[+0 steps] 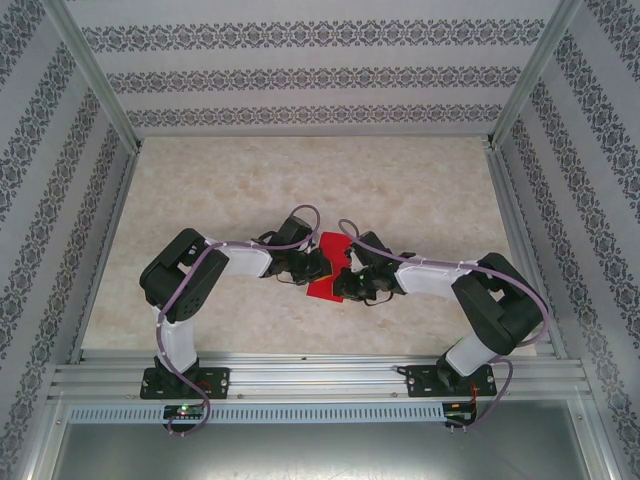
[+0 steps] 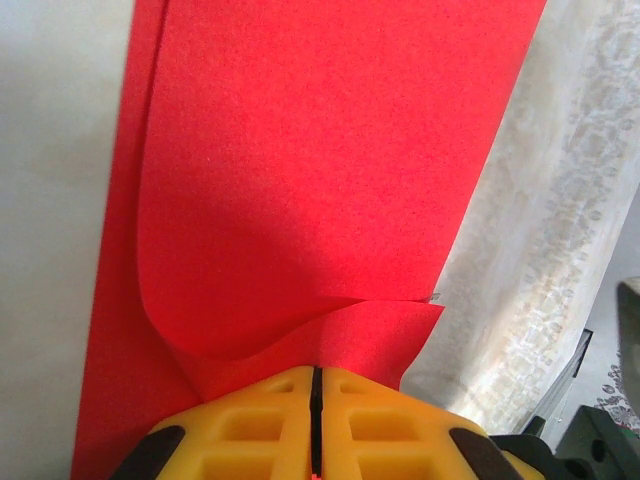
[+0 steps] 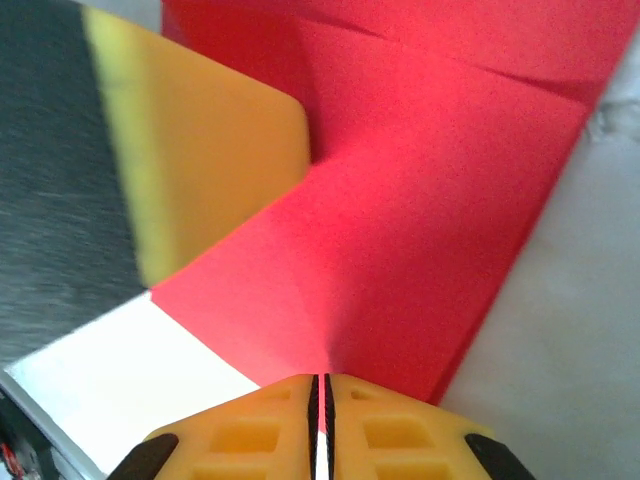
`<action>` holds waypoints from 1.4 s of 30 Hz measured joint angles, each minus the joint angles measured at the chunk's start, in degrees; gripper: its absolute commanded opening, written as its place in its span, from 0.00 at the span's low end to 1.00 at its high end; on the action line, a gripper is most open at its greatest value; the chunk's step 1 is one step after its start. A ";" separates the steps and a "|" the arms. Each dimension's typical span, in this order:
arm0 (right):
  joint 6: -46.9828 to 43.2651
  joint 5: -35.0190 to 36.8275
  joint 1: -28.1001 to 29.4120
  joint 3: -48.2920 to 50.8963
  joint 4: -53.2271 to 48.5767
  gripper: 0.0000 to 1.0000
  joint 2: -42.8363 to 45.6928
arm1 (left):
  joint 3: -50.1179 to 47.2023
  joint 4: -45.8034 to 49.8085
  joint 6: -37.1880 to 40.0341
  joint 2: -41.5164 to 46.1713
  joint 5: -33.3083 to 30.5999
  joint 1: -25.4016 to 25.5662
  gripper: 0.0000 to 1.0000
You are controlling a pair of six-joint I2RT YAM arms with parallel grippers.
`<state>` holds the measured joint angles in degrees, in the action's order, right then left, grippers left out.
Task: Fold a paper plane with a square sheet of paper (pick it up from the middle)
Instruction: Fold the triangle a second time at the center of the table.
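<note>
Paper (image 1: 328, 268): one red sheet, between the two grippers over the middle of the table (image 1: 250, 190). Your left gripper (image 2: 316, 375) has its jaws pressed together, pinching one edge. Just ahead of them one layer curls over another, so a first fold looks begun but not creased flat. Right gripper (image 3: 320, 385) jaws are slightly apart and opening at the opposite edge, with a slanted crease running ahead. Early stage, I'd say: no nose, no wings. Count: one paper, two grippers, zero finished planes.
</note>
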<state>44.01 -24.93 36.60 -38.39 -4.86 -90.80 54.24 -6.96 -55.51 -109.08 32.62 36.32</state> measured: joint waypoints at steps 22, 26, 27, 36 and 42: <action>2.16 -0.96 -0.48 8.22 8.39 0.10 4.33 | 0.00 0.00 0.00 -0.15 0.46 0.00 0.06; 2.40 -0.94 -0.48 9.73 8.39 0.07 5.95 | 0.00 -0.07 0.00 -0.22 0.74 0.00 0.05; 2.43 -0.94 -0.48 9.92 8.17 0.06 6.32 | 0.00 -0.09 0.00 -0.22 0.79 0.00 0.05; 3.28 -0.83 -0.48 9.22 -0.26 0.06 12.09 | 0.00 -0.11 0.02 -0.24 0.83 0.00 0.06; 4.94 -1.57 -0.50 3.30 2.51 0.06 9.62 | 0.02 -0.11 0.04 -0.24 0.83 0.00 0.06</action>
<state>48.95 -26.50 36.10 -35.09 -2.35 -81.19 54.26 -7.07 -55.46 -109.32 33.45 36.32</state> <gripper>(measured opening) 0.062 0.064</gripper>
